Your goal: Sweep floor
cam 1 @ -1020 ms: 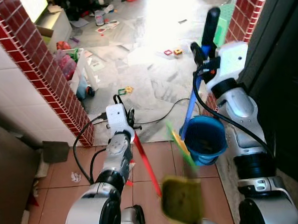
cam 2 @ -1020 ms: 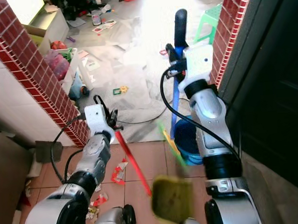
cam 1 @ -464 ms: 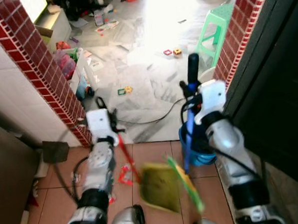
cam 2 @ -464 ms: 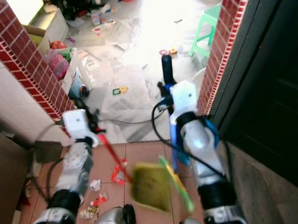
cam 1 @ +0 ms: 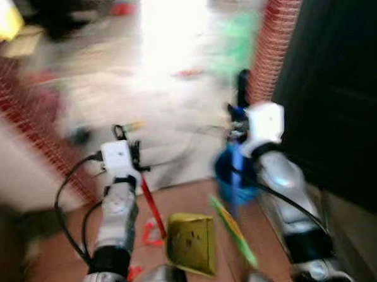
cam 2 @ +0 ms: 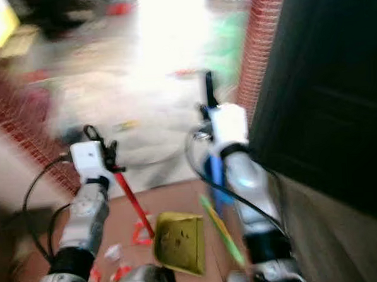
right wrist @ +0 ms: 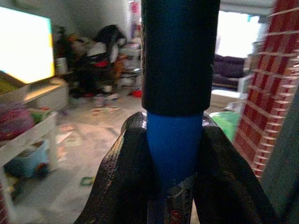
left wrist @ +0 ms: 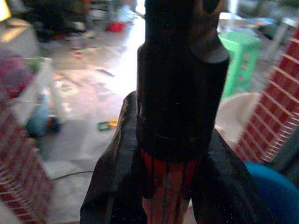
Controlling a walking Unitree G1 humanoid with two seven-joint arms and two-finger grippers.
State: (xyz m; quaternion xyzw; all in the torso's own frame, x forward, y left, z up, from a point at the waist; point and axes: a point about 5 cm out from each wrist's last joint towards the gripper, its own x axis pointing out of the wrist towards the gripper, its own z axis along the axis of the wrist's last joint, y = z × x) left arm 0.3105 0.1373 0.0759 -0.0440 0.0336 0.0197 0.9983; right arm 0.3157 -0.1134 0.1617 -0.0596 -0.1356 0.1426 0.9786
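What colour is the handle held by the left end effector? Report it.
Red handle with a black cap, clearest in the left wrist view.

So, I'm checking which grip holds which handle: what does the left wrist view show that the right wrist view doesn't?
The left wrist view shows the left tool clamped on a red handle under a black grip, with a blue bucket nearby. The right wrist view shows the right tool clamped on a blue handle, plus a bright screen. Both share the red brick pillar, green stool and cluttered floor.
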